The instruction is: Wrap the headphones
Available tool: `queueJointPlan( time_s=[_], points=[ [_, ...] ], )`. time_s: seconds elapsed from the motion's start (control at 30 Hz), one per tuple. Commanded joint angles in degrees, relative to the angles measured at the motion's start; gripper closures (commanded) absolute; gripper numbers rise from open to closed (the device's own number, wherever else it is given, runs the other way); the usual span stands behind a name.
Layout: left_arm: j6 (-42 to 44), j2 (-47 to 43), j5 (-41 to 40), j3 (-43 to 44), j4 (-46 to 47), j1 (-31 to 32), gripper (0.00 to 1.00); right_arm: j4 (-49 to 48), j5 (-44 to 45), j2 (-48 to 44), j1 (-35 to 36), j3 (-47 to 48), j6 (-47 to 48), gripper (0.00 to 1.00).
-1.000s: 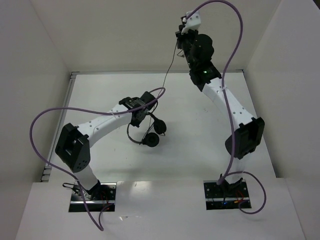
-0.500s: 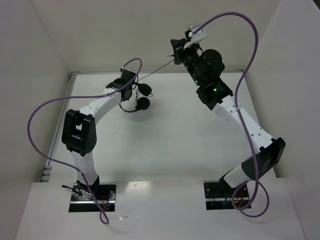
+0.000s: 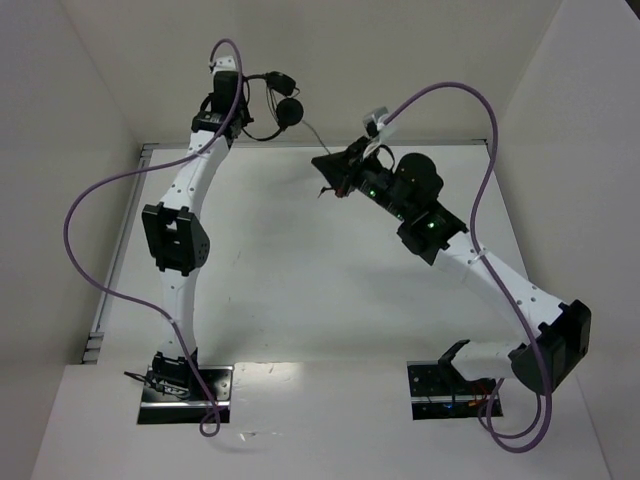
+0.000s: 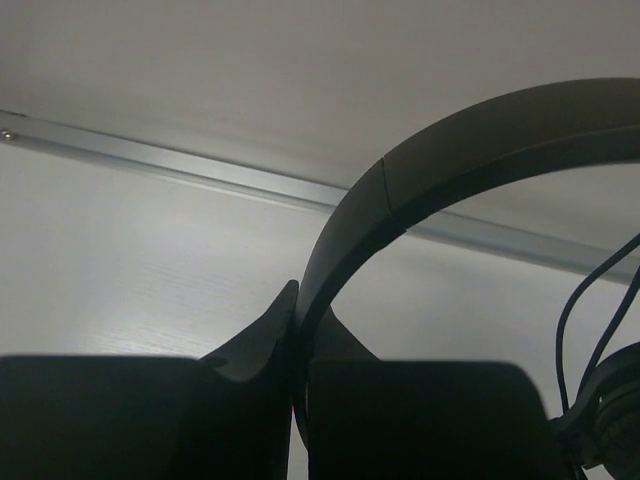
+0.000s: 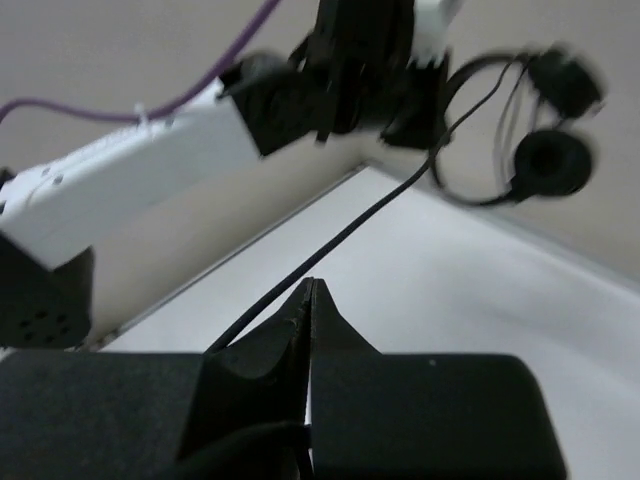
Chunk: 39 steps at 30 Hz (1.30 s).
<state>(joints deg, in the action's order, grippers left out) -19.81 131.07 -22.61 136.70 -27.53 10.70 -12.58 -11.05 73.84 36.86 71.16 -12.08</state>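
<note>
The black headphones (image 3: pixel 278 104) hang in the air at the far back left, close to the back wall. My left gripper (image 3: pixel 243 100) is shut on their thin headband (image 4: pixel 450 150), which arches out from between the fingers; one ear pad (image 4: pixel 610 400) hangs at the lower right. The thin dark cord (image 5: pixel 340 238) runs from the headphones (image 5: pixel 548 160) down to my right gripper (image 5: pixel 310 285). That gripper (image 3: pixel 322 178) is shut, with the cord passing along its left finger and into the jaws lower down. It hovers over the back middle of the table.
White walls enclose the table on the left, back and right. A metal rail (image 4: pixel 180 160) runs along the foot of the back wall. Thick purple cables (image 3: pixel 85 205) loop off both arms, one arching high above the right arm (image 3: pixel 480 110).
The left arm has swung up and away to the far back left, carrying the headphones off the table's middle. The right gripper has come down and leftward with the cord.
</note>
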Motion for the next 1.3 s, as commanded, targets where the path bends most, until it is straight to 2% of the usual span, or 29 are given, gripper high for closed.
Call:
queueJointPlan(
  time_s=[0.0, 0.1, 0.23, 0.27, 0.4, 0.6, 0.73, 0.97, 1.1, 1.27],
  points=[
    [-5.84, 0.07, 6.43, 4.1, 3.44, -0.86, 1.0, -7.2, -4.6, -1.42, 3.12, -5.05, -7.25, 0.99],
    [-7.34, -1.07, 10.47, 4.1, 3.97, -0.86, 1.0, -7.81, -2.58, 0.59, 6.02, -9.27, -7.79, 0.99],
    [-7.34, -4.93, 14.95, 4.1, 4.68, -1.64, 1.0, -7.81, 0.93, 2.01, 6.03, -16.3, -7.79, 0.99],
    [-8.3, -5.73, 19.05, 4.1, 5.2, -2.86, 1.0, -7.81, 3.03, 3.4, 6.03, -17.36, -7.79, 0.99],
    [-9.02, -10.38, 25.5, 3.49, 5.2, -4.19, 1.0, -7.89, 4.89, 8.49, 6.03, -21.57, -7.79, 0.99],
    [-8.49, -20.31, 34.64, -5.03, 6.51, -4.2, 1.0, -11.76, 8.85, 15.88, 6.03, -22.29, -6.73, 0.99],
    [-10.07, -24.79, 40.09, -7.94, 6.52, -4.2, 1.0, -12.47, 10.33, 20.71, 6.03, -20.71, -1.83, 0.99],
    [-7.7, -36.75, 38.87, -15.23, 3.63, -4.2, 1.0, -13.7, 18.86, 22.57, 5.15, -20.7, 1.62, 0.99],
    [-6.47, -41.58, 36.42, -18.66, 2.74, -4.2, 1.0, -14.4, 21.15, 21.79, 2.78, -25.35, 2.14, 0.99],
    [-5.94, -45.01, 31.15, -18.67, 1.69, -4.2, 1.0, -13.45, 23.08, 19.94, 1.46, -29.93, 1.09, 0.99]
  ],
)
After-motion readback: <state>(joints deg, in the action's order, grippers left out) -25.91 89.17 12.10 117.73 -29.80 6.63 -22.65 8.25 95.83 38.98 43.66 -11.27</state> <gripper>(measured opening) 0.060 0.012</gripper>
